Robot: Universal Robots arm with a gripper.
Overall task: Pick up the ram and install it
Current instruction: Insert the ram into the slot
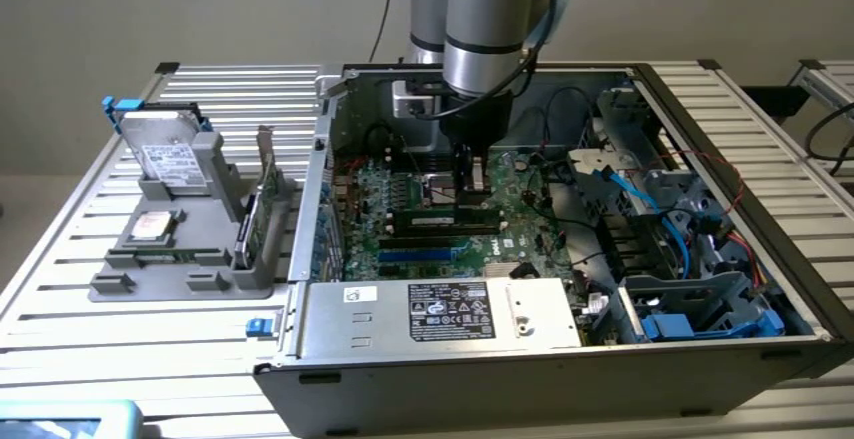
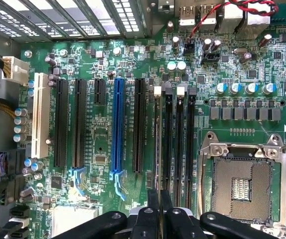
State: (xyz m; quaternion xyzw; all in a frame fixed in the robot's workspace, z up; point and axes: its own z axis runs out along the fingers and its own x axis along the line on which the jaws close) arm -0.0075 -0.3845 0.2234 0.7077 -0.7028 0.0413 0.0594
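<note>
From the exterior view's left, the hard drive [image 1: 167, 154] and expansion card [image 1: 267, 184] stood in the grey holder [image 1: 154, 284], and over in the open case [image 1: 534, 384] the gripper [image 1: 467, 197] sat low on the motherboard [image 1: 398, 197], pinched nearly closed on the ram [image 1: 447, 221] standing among the memory slots [image 2: 169, 139].

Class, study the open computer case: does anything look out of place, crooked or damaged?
Nothing looks damaged or spilled. The one oddity is the square metal-framed processor socket on the green motherboard: it stands bare, with no chip or cooler on it. The black slots beside it run straight and parallel.
</note>
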